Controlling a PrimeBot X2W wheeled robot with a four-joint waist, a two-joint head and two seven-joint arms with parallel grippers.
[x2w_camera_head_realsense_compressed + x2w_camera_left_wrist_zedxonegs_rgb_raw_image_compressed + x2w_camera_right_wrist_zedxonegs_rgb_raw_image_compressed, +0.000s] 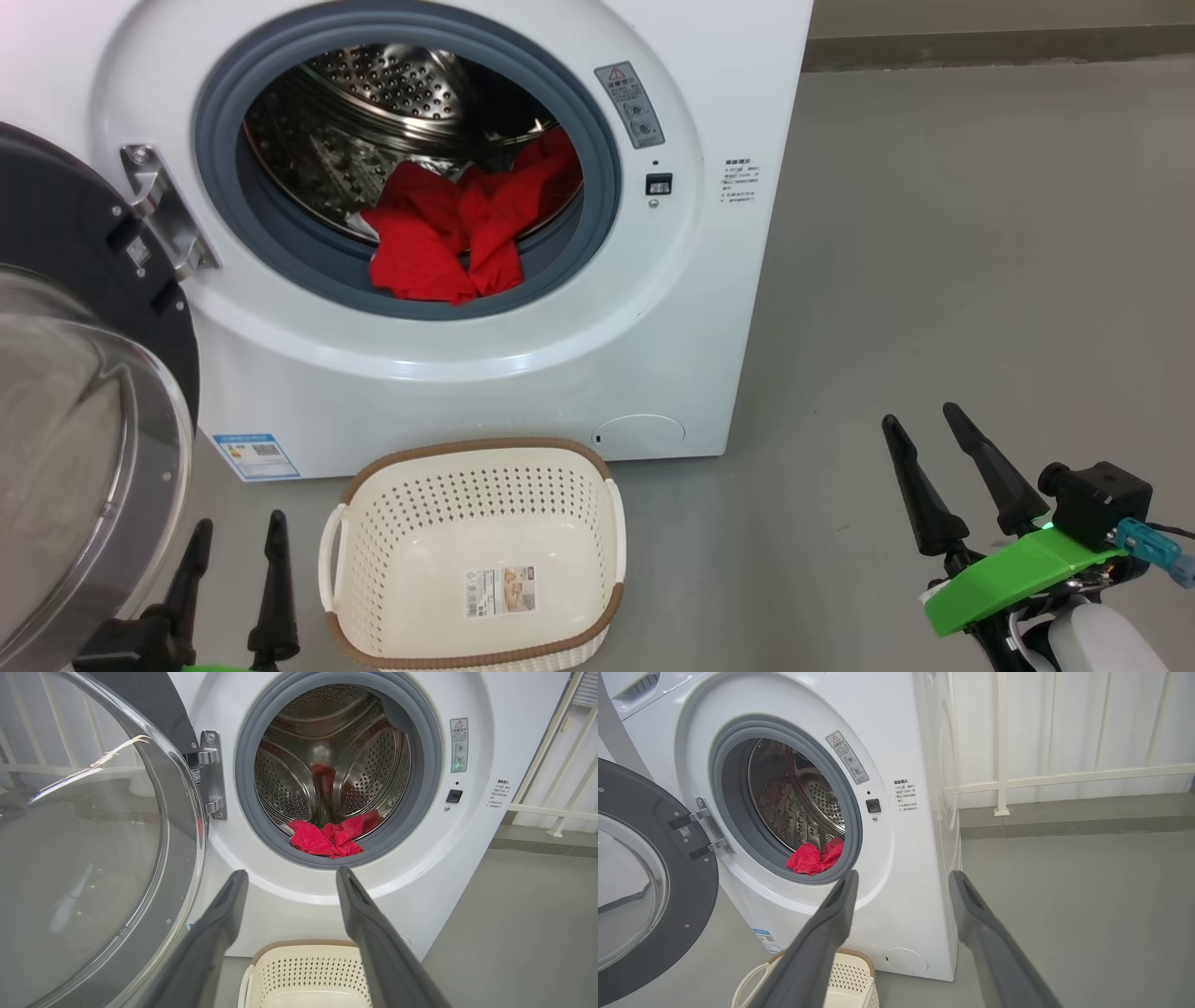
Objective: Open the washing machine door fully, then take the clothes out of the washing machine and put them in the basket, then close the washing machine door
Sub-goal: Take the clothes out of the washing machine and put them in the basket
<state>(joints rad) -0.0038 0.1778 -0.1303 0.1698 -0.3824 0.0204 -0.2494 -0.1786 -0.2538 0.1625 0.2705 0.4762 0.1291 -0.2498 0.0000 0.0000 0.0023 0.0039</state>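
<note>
Holding both pairs of fingers spread wide with nothing between them, I see my left gripper [239, 525] at the lower left of the head view and my right gripper [921, 416] at the lower right. Both point up the frame above the grey floor [934, 233], and neither touches anything.

The washing machine [709, 308] takes up the upper left and centre. The washing machine door [89, 401] is swung wide open along the left edge. It hangs from a metal hinge [163, 210], and its clear glass bowl bulges just beside my left fingers.

The bright red clothes [448, 233] lie heaped at the bottom front of the perforated steel drum [373, 93]. They spill onto the lower lip of the grey rubber ring [597, 187].

The basket [467, 446] stands on the floor just in front of the machine, at lower centre, nearer my left gripper than my right. A paper label [501, 592] on its bottom is in plain sight. A blue label sticker [255, 455] marks the machine's lower left corner, near the door's glass.

In the left wrist view, the basket's brown rim lies between my two fingers at the bottom edge.
</note>
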